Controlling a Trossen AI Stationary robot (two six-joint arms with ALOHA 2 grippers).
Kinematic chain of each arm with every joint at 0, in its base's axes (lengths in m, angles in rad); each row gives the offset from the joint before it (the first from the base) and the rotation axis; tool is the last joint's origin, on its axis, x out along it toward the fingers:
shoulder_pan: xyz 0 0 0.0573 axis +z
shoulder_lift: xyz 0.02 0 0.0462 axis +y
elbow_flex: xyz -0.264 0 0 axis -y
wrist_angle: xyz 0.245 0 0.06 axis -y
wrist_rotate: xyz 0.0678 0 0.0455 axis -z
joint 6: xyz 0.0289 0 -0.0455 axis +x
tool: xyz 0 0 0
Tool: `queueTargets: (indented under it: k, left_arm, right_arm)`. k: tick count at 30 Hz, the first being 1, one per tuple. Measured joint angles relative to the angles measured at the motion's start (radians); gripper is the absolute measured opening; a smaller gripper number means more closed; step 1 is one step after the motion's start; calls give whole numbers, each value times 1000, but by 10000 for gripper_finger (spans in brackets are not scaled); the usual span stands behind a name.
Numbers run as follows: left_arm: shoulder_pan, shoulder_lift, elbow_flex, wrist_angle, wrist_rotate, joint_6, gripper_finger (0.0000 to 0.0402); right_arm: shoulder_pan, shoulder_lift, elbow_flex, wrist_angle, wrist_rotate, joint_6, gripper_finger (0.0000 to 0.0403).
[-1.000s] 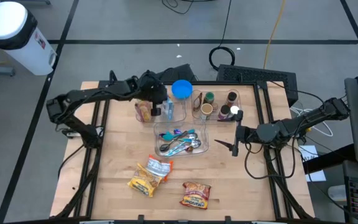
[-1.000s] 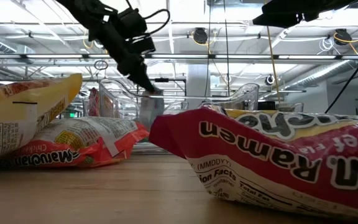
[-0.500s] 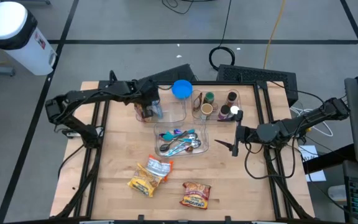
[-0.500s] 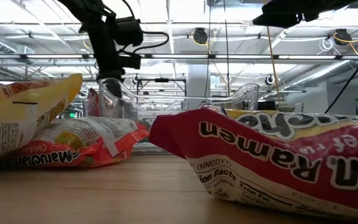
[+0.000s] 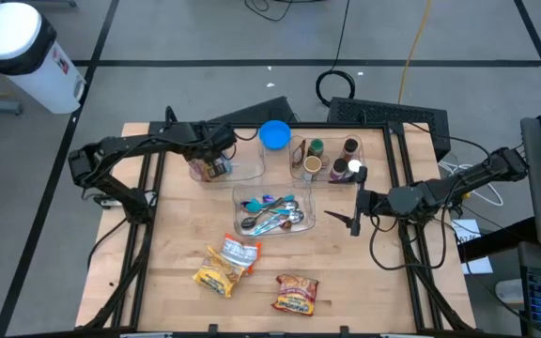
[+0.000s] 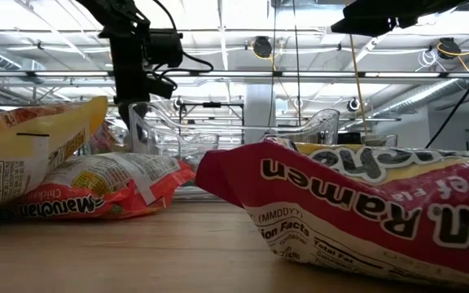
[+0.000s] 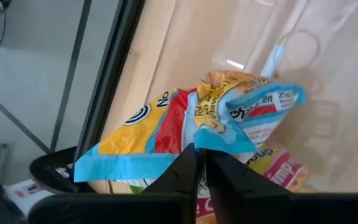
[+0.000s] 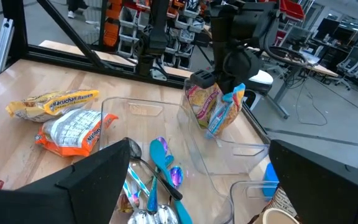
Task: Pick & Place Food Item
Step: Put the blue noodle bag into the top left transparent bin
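Nearest the front edge of the wooden table (image 5: 177, 235) lie three ramen packets: a red one (image 5: 295, 292) and, beside it, a yellow one and an orange one (image 5: 225, 264). Behind them sits a clear tray of cutlery (image 5: 272, 211), holding spoons and blue-handled pieces.

Just behind the cutlery tray is a second clear bin (image 5: 242, 165). The left gripper (image 5: 216, 161) reaches down into the end of this bin farthest from the cups. Its fingers (image 7: 188, 171) are nearly together, pinching a crumpled snack packet (image 7: 229, 118) printed in blue, yellow and red. The packet sits low in the bin, beside another packet (image 8: 199, 102).

A blue bowl (image 5: 273, 134) lies just behind the bin. Next to it, a third clear tray holds cups and bottles (image 5: 327, 158).

The right gripper (image 5: 353, 220) hovers beside the cutlery tray, on the side away from the left arm. Its fingers are spread wide and hold nothing.
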Motion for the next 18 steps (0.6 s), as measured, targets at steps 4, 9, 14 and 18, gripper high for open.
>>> queueTargets:
  k: [4, 9, 14, 18]
  left_arm:
    - [0, 0, 0, 7, 0, -42, 47]
    - [0, 0, 0, 12, 0, -92, 107]
    - [0, 0, 0, 4, 6, -132, 188]
    - [-12, 0, 41, -50, 32, -138, 237]
  right_arm:
    - [0, 0, 0, 0, 0, 0, 380]
    - [0, 0, 0, 0, 0, 3, 380]
    - [0, 0, 0, 0, 0, 3, 380]
    - [0, 0, 0, 0, 0, 3, 380]
